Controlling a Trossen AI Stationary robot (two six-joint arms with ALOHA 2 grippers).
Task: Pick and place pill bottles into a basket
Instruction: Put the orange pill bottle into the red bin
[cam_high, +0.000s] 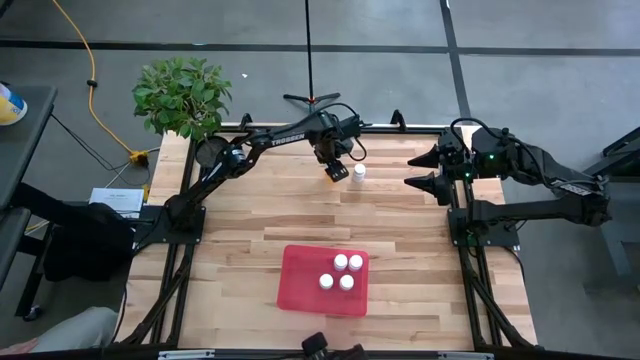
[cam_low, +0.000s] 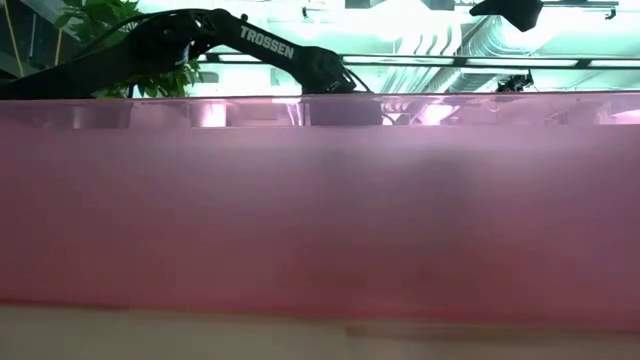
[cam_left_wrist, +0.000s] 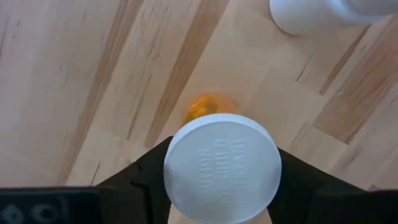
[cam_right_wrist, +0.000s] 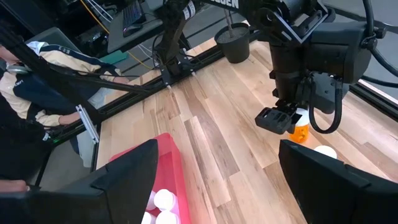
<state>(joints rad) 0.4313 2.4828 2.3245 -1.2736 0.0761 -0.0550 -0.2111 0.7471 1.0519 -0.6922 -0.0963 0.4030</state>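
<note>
My left gripper (cam_left_wrist: 221, 186) stands over the orange pill bottle (cam_left_wrist: 219, 167) at the table's (cam_high: 250, 215) far side, its fingers (cam_left_wrist: 140, 177) set either side of the white cap; I cannot tell whether they clamp it. A white bottle (cam_high: 359, 172) stands just beside it. My right gripper (cam_right_wrist: 217, 180) hangs released, well apart. Four bottles (cam_high: 341, 271) sit inside the basket (cam_high: 300, 280).

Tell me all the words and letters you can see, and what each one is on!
"TROSSEN": white letters on the left arm, readable in the low view.
Raised lettering on the white cap of the orange pill bottle between the left gripper fingers: too faint to read.
Nothing else readable.
</note>
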